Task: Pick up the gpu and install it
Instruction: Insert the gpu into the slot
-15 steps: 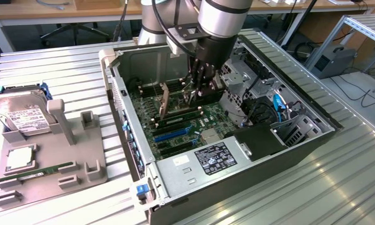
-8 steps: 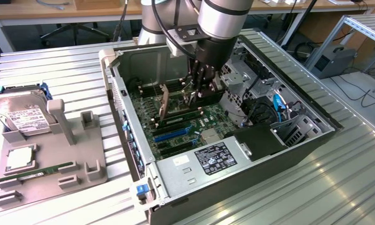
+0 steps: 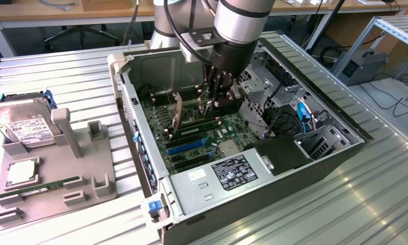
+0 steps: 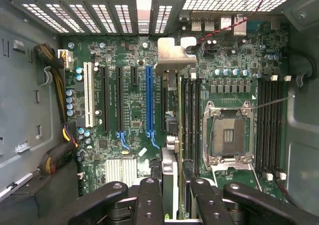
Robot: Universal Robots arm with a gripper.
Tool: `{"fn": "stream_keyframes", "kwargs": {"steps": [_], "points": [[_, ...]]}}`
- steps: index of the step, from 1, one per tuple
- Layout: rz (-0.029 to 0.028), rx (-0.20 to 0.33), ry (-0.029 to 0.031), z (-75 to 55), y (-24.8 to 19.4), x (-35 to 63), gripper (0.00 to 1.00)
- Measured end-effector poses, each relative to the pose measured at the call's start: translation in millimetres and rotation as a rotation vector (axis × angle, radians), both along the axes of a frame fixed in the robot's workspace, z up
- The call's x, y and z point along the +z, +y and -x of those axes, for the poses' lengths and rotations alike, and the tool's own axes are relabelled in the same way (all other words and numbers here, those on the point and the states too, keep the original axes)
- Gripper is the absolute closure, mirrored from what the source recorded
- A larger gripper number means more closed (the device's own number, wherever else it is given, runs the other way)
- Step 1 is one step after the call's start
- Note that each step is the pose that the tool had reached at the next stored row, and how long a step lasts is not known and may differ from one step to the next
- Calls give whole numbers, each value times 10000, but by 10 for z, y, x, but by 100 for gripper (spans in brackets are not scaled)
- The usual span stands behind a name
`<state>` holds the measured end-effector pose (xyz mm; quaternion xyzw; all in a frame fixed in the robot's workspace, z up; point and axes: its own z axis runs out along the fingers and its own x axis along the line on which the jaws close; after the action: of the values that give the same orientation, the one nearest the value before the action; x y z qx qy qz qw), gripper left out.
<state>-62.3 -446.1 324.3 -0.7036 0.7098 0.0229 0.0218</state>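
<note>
Hanging upright inside the open computer case (image 3: 306,168), the gpu (image 3: 179,113) is already picked up: the tool (image 3: 214,99) holds it edge-on, fingers (image 4: 149,195) narrowed on the card, near the centre of the exterior frame. From the wrist view the card (image 4: 172,110) runs up the middle of the frame, its silvery bracket (image 4: 172,55) toward the rear grille at the top, just right of the blue slot (image 4: 148,100). Whether it is seated I cannot tell, so installation looks unfinished. Room is tight: memory slots (image 4: 192,120) lie just beside the card on the right, the drive cage (image 3: 262,84) crowds the arm at upper centre of the exterior frame, and the case wall (image 3: 126,87) rises on the left. Out on the counter (image 3: 68,71), the hard drive (image 3: 24,127) sits at far left.
</note>
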Motion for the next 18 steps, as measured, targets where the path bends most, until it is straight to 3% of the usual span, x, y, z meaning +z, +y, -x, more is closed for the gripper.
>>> {"fn": "stream_keyframes", "kwargs": {"steps": [18], "points": [[0,1,0,32,-11,-18,73]]}}
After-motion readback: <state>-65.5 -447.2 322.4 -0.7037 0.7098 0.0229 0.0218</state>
